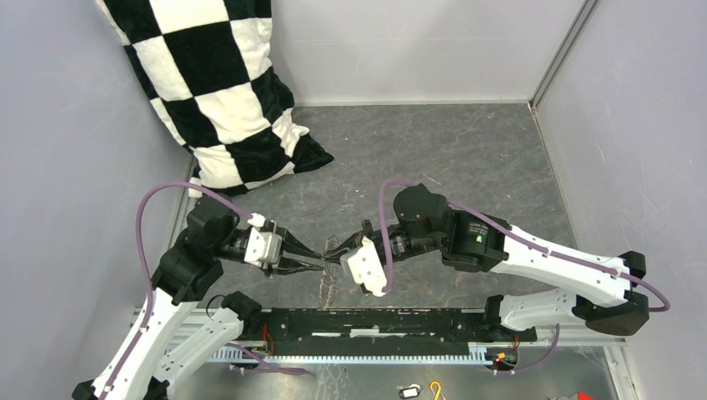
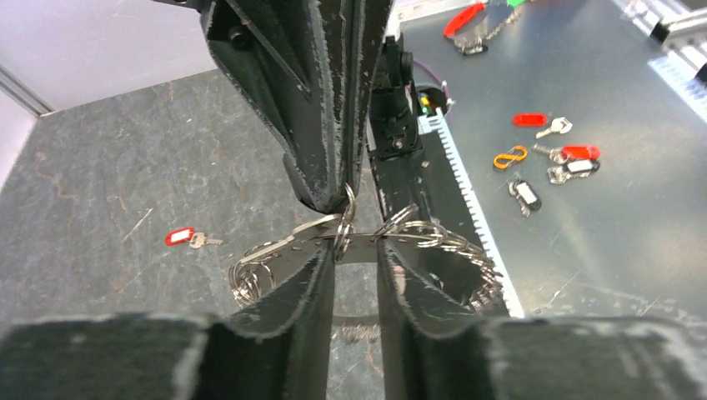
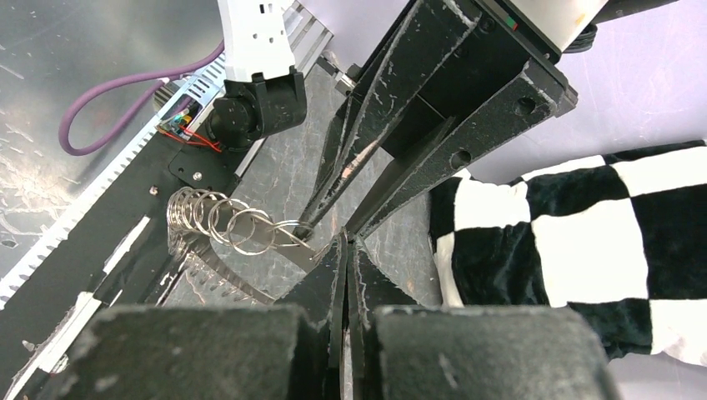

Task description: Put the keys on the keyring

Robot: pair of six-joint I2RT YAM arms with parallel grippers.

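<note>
The keyring point(image 2: 433, 242) is a thin grey metal hoop fringed with small rings, held up between both grippers over the table. It also shows in the right wrist view point(image 3: 221, 225). My right gripper point(image 3: 346, 242) is shut on the hoop's band beside a small split ring point(image 2: 345, 218). My left gripper point(image 2: 356, 250) has its jaws a little apart, with the band running across their tips. The grippers meet tip to tip in the top view, left gripper point(image 1: 318, 264) and right gripper point(image 1: 333, 253). A red-headed key point(image 2: 185, 237) lies on the table. A black-headed key lies on the metal shelf.
A checkered pillow point(image 1: 225, 92) leans in the far left corner. The black rail point(image 1: 367, 321) runs along the near edge. On the metal shelf beyond it lie red tags with keys point(image 2: 534, 121), an orange hook point(image 2: 509, 157) and a dark tag point(image 2: 523, 192).
</note>
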